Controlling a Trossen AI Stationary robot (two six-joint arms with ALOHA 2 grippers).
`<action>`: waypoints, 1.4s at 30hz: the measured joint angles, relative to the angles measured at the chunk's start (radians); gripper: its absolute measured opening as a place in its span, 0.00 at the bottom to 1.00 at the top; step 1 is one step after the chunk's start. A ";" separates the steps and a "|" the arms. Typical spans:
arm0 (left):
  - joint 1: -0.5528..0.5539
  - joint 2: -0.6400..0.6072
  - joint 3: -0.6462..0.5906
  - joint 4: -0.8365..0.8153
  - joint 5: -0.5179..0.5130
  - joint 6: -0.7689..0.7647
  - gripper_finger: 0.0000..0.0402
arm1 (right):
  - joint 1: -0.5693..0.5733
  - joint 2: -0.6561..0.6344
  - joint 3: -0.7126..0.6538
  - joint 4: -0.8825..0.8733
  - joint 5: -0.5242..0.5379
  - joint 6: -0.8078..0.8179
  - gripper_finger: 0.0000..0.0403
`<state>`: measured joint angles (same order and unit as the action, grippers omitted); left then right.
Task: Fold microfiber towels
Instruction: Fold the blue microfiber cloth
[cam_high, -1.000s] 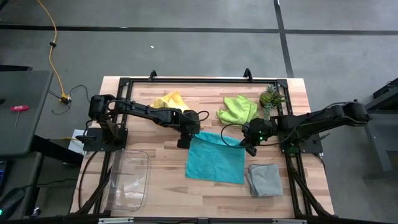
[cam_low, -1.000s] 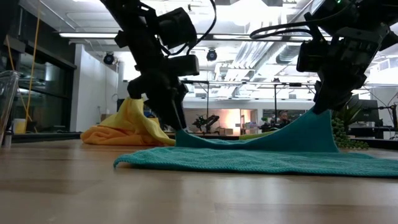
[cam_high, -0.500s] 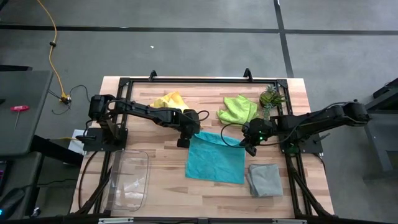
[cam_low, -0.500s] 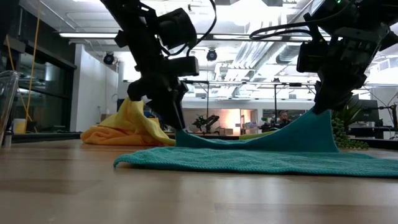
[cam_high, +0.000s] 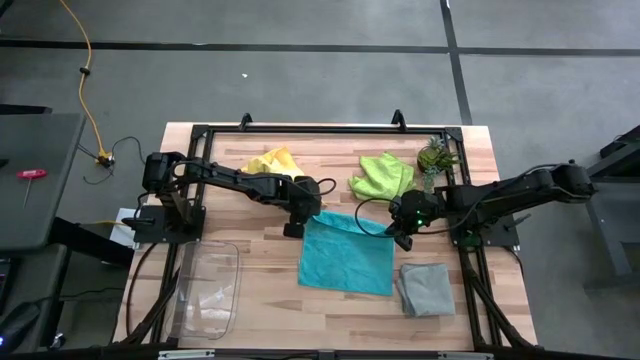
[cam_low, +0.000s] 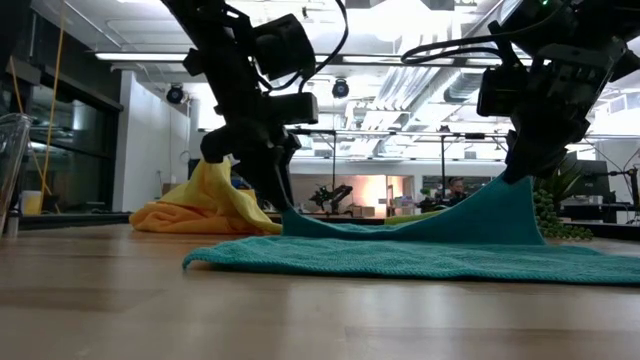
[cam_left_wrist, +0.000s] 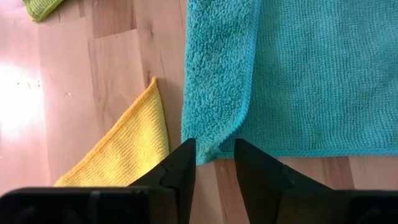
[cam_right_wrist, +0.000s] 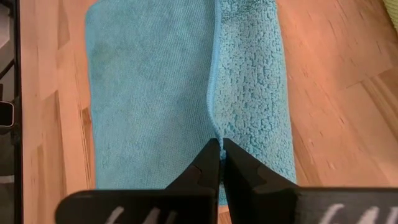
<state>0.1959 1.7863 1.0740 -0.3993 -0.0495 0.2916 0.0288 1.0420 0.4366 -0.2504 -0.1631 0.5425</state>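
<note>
**Claws at the two far corners of the teal towel: an even fold is called for**

Claws are placed at the two far corners of the teal towel (cam_high: 347, 254), which lies spread near the middle of the surface (cam_high: 270, 300). The right claw (cam_right_wrist: 221, 147) is pinched tight on its corner, and in the low view that corner is seen raised off the wood into a peak. The left claw (cam_left_wrist: 212, 151) is set over the opposite corner with its fingers narrowly apart; the turned-over hem lies between them, but a firm grip cannot be confirmed, and that corner sits low on the surface.

For the step to be done well, the left grip should probably be secured before any further lift, so that both corners rise together. An uneven lift would likely skew the edge and leave a crooked fold. The two corners should then be carried level across the cloth and laid onto the near edge, hem to hem.

Care is advised on the left side, where the yellow towel (cam_left_wrist: 124, 152) lies just beside the teal corner and might be caught up. The lime green towel (cam_high: 382, 176) and the plant (cam_high: 434, 157) lie beyond the right claw, and the grey towel (cam_high: 426, 288) lies near the teal towel's near right corner, where the fold is to land. The clear tray (cam_high: 207, 290) stands well apart.
</note>
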 joint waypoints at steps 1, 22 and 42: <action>0.000 0.000 0.000 0.001 0.000 0.000 0.25 | 0.000 0.000 0.000 0.000 0.000 0.000 0.00; 0.019 -0.066 0.001 -0.033 0.003 -0.009 0.01 | -0.013 -0.066 0.053 -0.054 0.015 -0.007 0.00; 0.149 -0.308 0.002 -0.040 -0.018 -0.073 0.00 | -0.131 -0.113 0.232 -0.301 0.156 -0.144 0.00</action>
<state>0.3446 1.4781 1.0756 -0.4394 -0.0677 0.2191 -0.1026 0.9295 0.6685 -0.5512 -0.0070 0.3989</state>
